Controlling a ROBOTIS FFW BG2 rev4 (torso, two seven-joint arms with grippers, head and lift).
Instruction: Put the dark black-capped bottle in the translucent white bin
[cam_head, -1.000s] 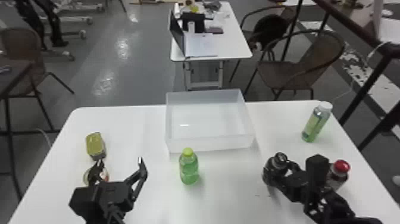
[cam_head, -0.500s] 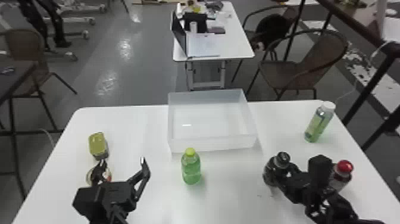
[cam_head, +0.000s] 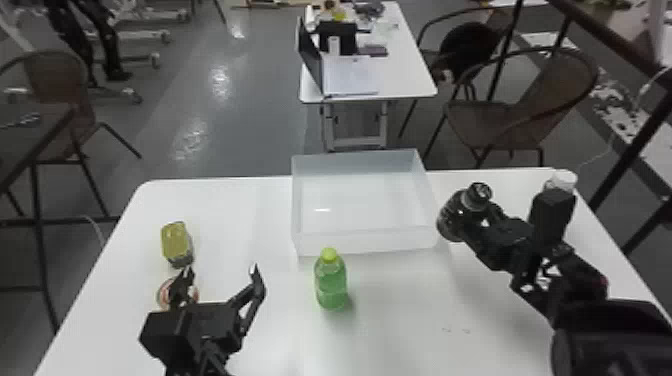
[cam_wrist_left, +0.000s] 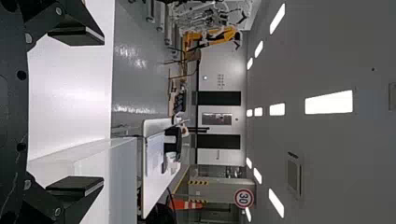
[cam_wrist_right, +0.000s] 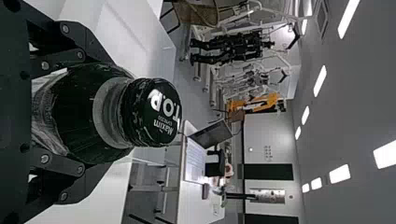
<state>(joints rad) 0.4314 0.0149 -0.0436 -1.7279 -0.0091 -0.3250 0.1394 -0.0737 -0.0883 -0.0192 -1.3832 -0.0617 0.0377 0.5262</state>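
Observation:
The dark black-capped bottle (cam_head: 457, 215) is held in my right gripper (cam_head: 472, 222), lifted beside the right wall of the translucent white bin (cam_head: 367, 241) and outside it. In the right wrist view the bottle (cam_wrist_right: 88, 112) sits between the fingers of my right gripper (cam_wrist_right: 77, 114), its black cap facing out. My left gripper (cam_head: 222, 272) stands open over the table's left part, holding nothing; the left wrist view has the same left gripper (cam_wrist_left: 77, 112) with its fingers wide apart.
A green bottle (cam_head: 331, 285) stands in front of the bin. On the left are a yellow-topped container (cam_head: 176, 242) and a round can (cam_head: 165, 295) by my left gripper. A white-capped bottle (cam_head: 564, 180) is at the back right, partly behind my right arm.
My right gripper has risen with the dark bottle and moved toward the back, from the table's front right to beside the bin. The left arm looks unchanged.

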